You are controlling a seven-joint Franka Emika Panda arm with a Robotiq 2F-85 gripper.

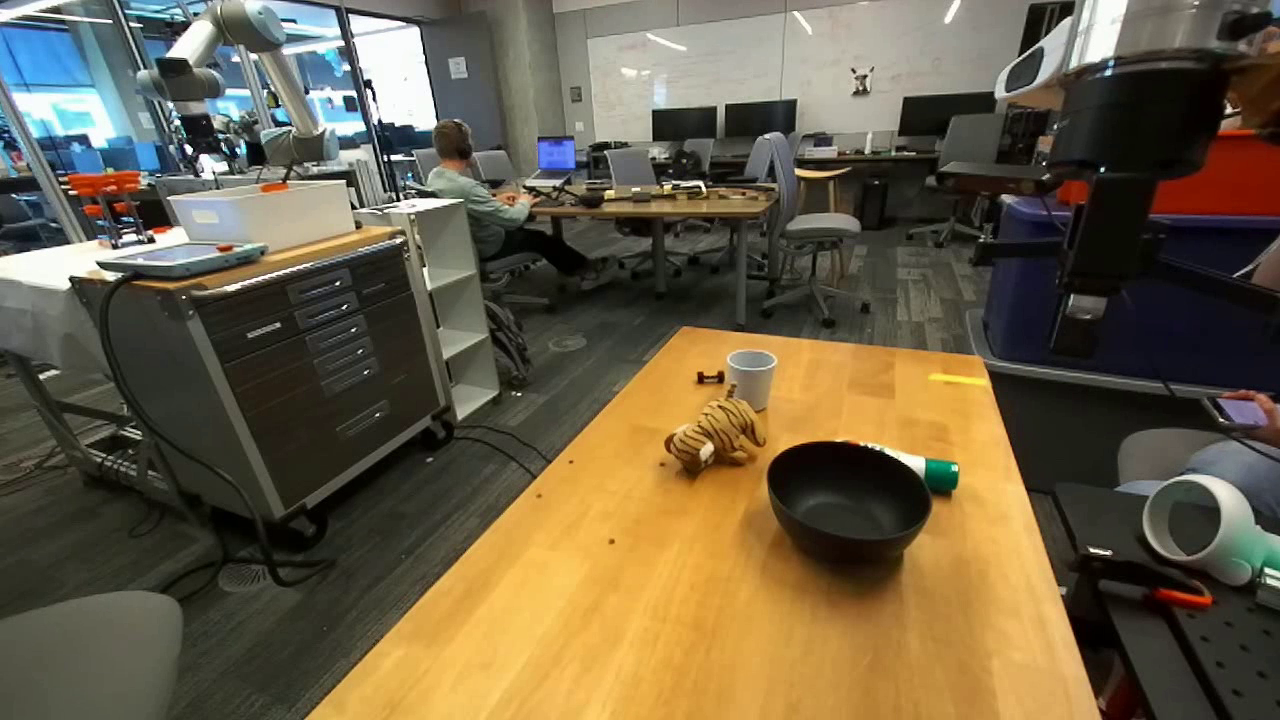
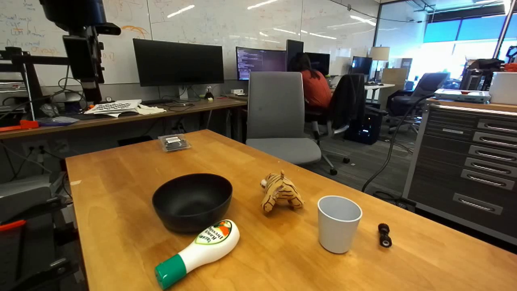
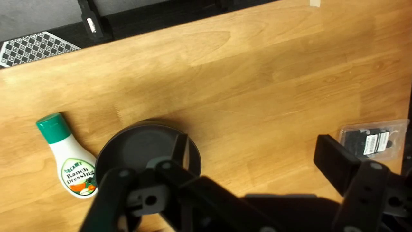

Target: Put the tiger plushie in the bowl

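Observation:
The tiger plushie, tan with dark stripes, lies on the wooden table beside the bowl, apart from it, in both exterior views (image 1: 715, 437) (image 2: 279, 193). I cannot make it out in the wrist view. The black bowl (image 1: 848, 505) stands upright with nothing seen inside it; it also shows in an exterior view (image 2: 192, 204) and in the wrist view (image 3: 128, 145), partly behind a finger. My gripper (image 3: 252, 141) is open and empty, its fingers wide apart. In both exterior views the gripper (image 1: 1078, 325) (image 2: 92, 91) hangs high above the table, away from the plushie and bowl.
A ranch dressing bottle (image 2: 206, 246) with a green cap lies close against the bowl. A white cup (image 2: 339, 224) stands near the plushie, with a small black dumbbell-shaped thing (image 2: 384, 235) beside it. A clear package (image 3: 373, 140) lies near a table edge.

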